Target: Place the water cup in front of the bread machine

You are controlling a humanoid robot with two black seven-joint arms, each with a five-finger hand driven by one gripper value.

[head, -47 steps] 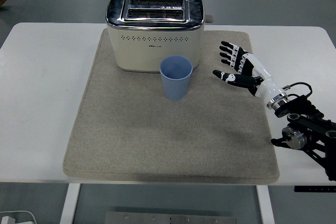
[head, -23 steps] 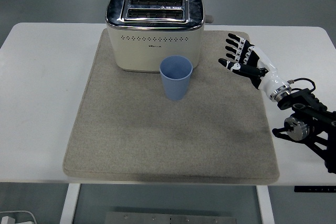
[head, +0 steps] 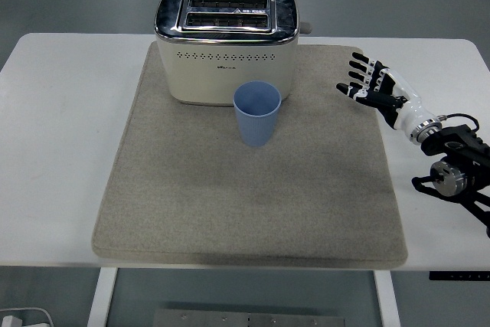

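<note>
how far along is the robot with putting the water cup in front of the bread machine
It looks essentially done: the blue water cup stands upright on the mat just in front of the bread machine. Nothing is in hand; the right hand is open, off to the right, clear of the cup. All that seems left is resting the arm.

Bright, even room light falls from overhead. Shadows are soft and short: a faint one sits under the right hand (head: 373, 89), and a dim band runs along the mat's (head: 253, 212) near edge. Left of the hand, the toaster's (head: 226, 44) chrome top throws dull reflections. The white counter (head: 61, 151) is almost washed out. Focus is sharp throughout.
</note>
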